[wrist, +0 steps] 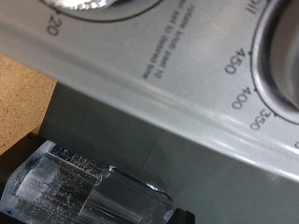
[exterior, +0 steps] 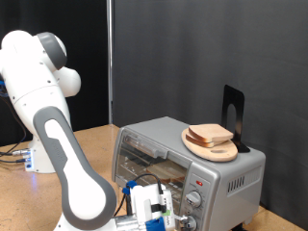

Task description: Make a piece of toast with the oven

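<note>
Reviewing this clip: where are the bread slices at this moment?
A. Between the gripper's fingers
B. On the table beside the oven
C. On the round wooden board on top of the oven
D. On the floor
C. The exterior view shows two bread slices lying on the round wooden board atop the toaster oven, while the gripper is low at the oven's knob panel, with nothing seen between its fingers.

Legible markings: oven control panel only.
Wrist view shows the oven (wrist: 177, 84) panel printed "20" beside one dial; "450", "400", "350" beside another; smaller print partly readable.
</note>
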`<state>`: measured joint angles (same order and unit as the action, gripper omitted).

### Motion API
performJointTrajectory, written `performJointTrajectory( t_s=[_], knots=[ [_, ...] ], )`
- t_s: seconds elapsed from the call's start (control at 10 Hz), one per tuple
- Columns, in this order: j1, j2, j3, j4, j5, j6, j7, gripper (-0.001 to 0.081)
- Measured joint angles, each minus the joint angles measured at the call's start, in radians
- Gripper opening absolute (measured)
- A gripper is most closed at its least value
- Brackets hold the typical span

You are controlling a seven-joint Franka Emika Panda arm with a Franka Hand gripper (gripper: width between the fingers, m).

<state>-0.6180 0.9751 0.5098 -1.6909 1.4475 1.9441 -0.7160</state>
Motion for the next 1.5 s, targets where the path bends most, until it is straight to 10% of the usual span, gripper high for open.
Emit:
performJointTrajectory(
  t_s=[0.6,0.8,0.9,1.1,1.5],
  knots=[
    [-0.008,-0.004,0.000,0.009,0.000,-0.018,0.002,0.0098],
    [-0.021,-0.009,-0.001,0.019,0.000,-0.024,0.010,0.0374],
    [-0.024,-0.011,-0.004,0.021,-0.001,-0.023,0.028,0.0374],
    [-0.028,-0.035,-0.026,0.018,-0.025,0.003,0.166,0.0725],
    [-0.047,-0.149,-0.096,0.006,-0.182,-0.066,0.558,0.0805]
  ],
)
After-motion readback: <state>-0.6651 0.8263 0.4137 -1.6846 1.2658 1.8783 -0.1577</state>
